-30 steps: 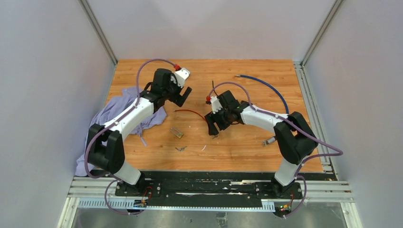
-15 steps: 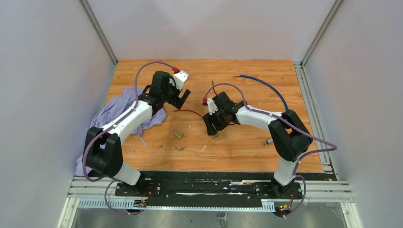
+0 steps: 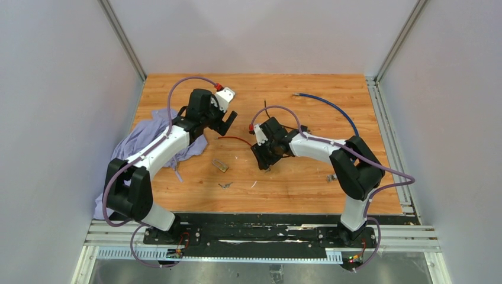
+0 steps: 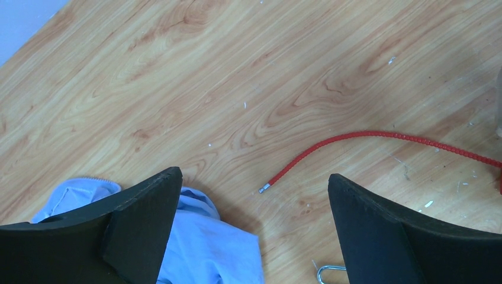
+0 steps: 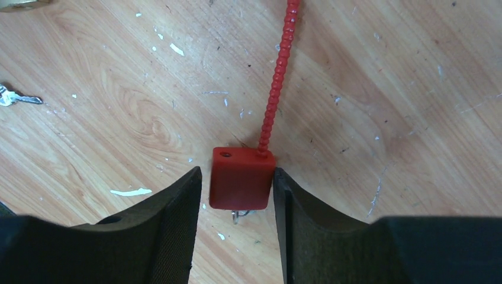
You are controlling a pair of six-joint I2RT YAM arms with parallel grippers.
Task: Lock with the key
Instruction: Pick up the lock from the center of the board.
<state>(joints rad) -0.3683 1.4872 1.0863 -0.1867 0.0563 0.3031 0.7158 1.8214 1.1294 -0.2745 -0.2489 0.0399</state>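
A red cable lock body (image 5: 241,178) lies on the wood table between my right gripper's (image 5: 235,195) fingers. The right finger touches its side; a narrow gap remains at the left finger. Its red beaded cable (image 5: 277,83) runs away from it, and a small metal ring (image 5: 238,216) pokes out beneath it. A silver key (image 5: 16,97) lies at the left edge, also visible in the top view (image 3: 225,185). My left gripper (image 4: 254,195) is open and empty above the cable's free end (image 4: 264,188).
A lavender cloth (image 3: 145,142) lies at the table's left, its corner under my left gripper (image 4: 207,248). A small brass padlock (image 3: 220,165) sits mid-table. A blue cable (image 3: 334,108) curves at the back right. A small metal piece (image 3: 334,176) lies right of centre.
My right gripper has shifted a little to the left, over the red lock body. The left arm has barely moved.
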